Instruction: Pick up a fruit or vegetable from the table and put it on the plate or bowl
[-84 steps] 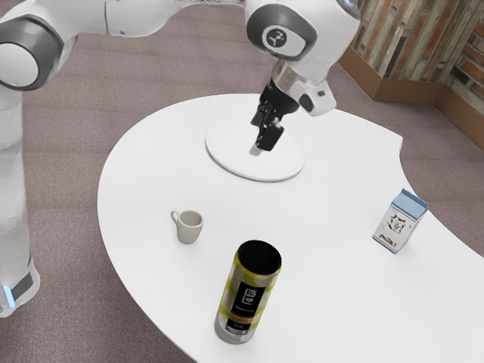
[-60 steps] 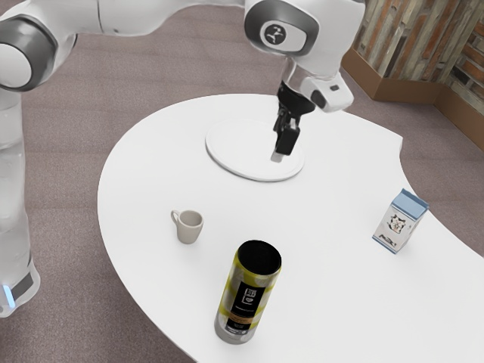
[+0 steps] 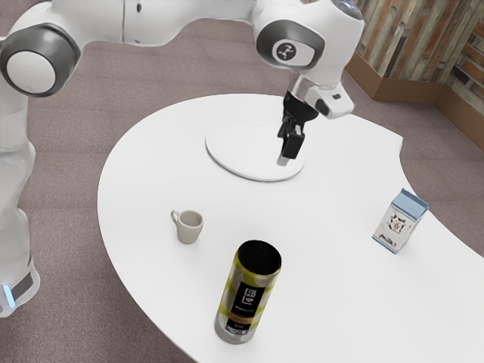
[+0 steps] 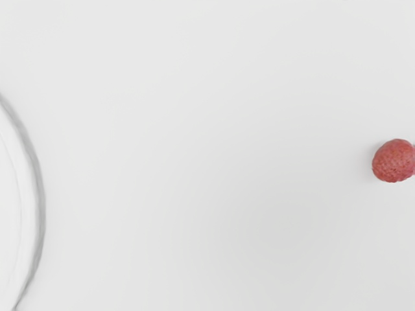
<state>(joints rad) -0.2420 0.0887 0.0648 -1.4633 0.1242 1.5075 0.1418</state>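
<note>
A small red strawberry (image 4: 393,160) lies on the white table in the wrist view, well away from the curved rim of the white plate (image 4: 35,194). In the exterior view the round flat plate (image 3: 234,147) sits at the far middle of the table. My black gripper (image 3: 286,156) hangs just above the plate's edge on the exterior view's right, pointing down. It is open and holds nothing.
A beige cup (image 3: 189,225) stands left of the table's (image 3: 325,227) centre. A tall yellow and black can (image 3: 248,301) rises near the front edge. A blue and white milk carton (image 3: 401,219) stands at the exterior view's right.
My hand has moved across the plate toward the exterior view's right, from over its middle to its right edge. Nothing on the table has shifted.
</note>
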